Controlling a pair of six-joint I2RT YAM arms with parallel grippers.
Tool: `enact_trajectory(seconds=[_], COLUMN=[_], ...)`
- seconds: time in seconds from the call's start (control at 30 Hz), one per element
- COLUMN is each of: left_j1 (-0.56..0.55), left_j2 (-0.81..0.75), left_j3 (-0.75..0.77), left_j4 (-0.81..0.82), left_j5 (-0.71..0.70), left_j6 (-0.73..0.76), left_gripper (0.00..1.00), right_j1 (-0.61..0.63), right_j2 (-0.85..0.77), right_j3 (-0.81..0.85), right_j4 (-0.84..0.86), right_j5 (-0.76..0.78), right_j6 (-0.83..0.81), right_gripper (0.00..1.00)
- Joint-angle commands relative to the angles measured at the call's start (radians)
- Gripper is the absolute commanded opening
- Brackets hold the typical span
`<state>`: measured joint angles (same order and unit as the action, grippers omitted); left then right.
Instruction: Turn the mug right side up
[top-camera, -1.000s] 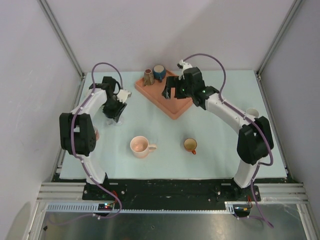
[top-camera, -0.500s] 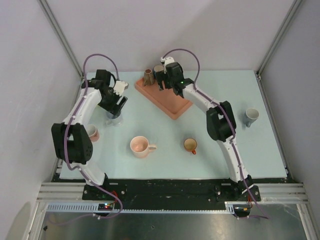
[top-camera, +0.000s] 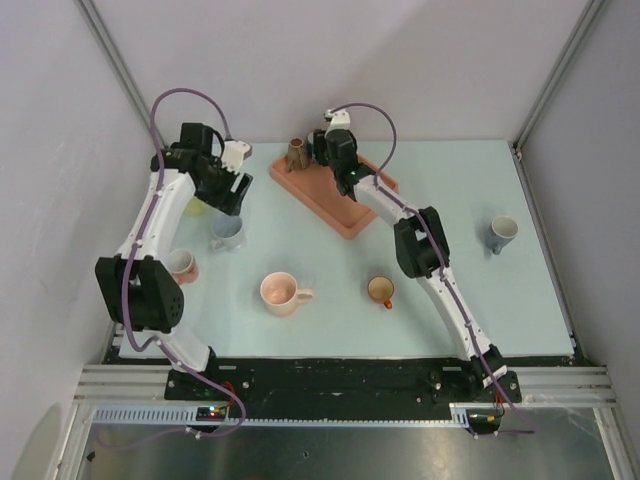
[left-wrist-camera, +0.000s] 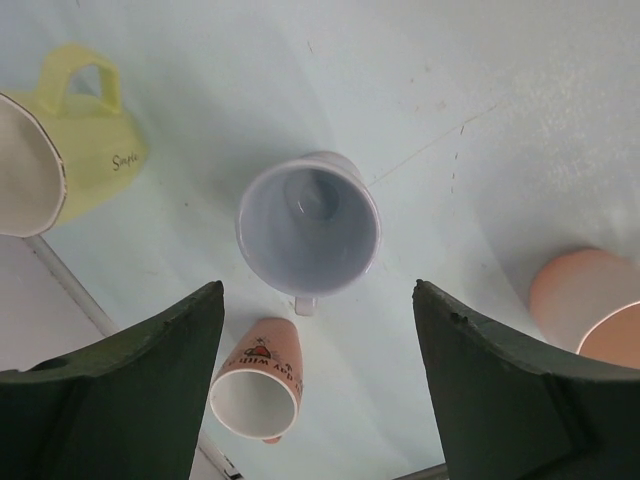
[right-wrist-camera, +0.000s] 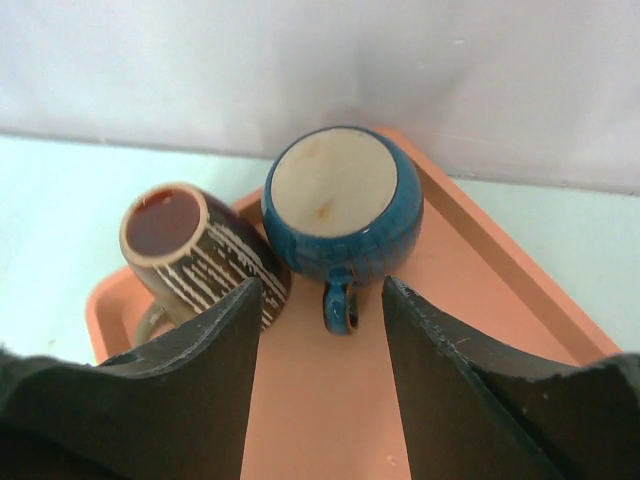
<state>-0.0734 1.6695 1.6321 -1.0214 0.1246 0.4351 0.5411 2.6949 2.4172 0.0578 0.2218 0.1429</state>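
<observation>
A blue mug (right-wrist-camera: 343, 205) stands upside down, base up, at the back of the orange tray (right-wrist-camera: 320, 420), handle toward the camera. A brown striped mug (right-wrist-camera: 205, 250) stands upside down next to it on the left. My right gripper (right-wrist-camera: 320, 285) is open and empty, low over the tray just in front of the blue mug's handle; in the top view it (top-camera: 335, 160) covers most of that mug. A lavender mug (left-wrist-camera: 308, 225) stands upright on the table. My left gripper (left-wrist-camera: 318, 290) is open and empty above it, also seen in the top view (top-camera: 228, 190).
A yellow mug (left-wrist-camera: 60, 150) stands upright at the left. A pink printed mug (left-wrist-camera: 260, 380) and a peach mug (top-camera: 283, 293) are near. A small orange mug (top-camera: 380, 290) and a grey mug (top-camera: 502, 232) stand to the right. The back wall is close behind the tray.
My left gripper has lifted away up and back from the lavender mug, which stands upright. My right gripper has swung left to the tray's back corner, in front of the blue mug.
</observation>
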Motion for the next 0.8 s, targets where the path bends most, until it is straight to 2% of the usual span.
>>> enact_trajectory(seconds=[0.0, 0.07, 0.13, 0.33, 0.47, 0.57, 0.77], left_j1=[0.020, 0.029, 0.035, 0.058, 0.067, 0.070, 0.070], left_j2=[0.016, 0.023, 0.026, 0.037, 0.047, 0.054, 0.056], left_j3=[0.065, 0.073, 0.076, 0.074, 0.081, 0.089, 0.097], left_j4=[-0.009, -0.009, -0.008, -0.009, -0.009, -0.010, -0.012], left_j5=[0.038, 0.043, 0.045, 0.055, 0.058, 0.063, 0.073], left_j6=[-0.018, -0.016, -0.013, -0.007, -0.006, -0.008, -0.010], left_gripper=[0.80, 0.80, 0.80, 0.80, 0.80, 0.80, 0.81], right_j1=[-0.036, -0.064, -0.082, -0.089, -0.090, -0.080, -0.060], right_j2=[0.023, 0.022, 0.025, 0.035, 0.031, 0.018, 0.014], right_j3=[0.059, 0.016, -0.021, -0.048, -0.068, -0.121, -0.137], right_j4=[0.080, 0.098, 0.133, 0.213, 0.187, 0.236, 0.228], right_j5=[0.054, 0.018, -0.012, -0.085, -0.118, -0.147, -0.166], right_j6=[0.274, 0.548, 0.704, 0.802, 0.881, 0.963, 1.016], right_gripper=[0.55, 0.54, 0.53, 0.54, 0.55, 0.55, 0.60])
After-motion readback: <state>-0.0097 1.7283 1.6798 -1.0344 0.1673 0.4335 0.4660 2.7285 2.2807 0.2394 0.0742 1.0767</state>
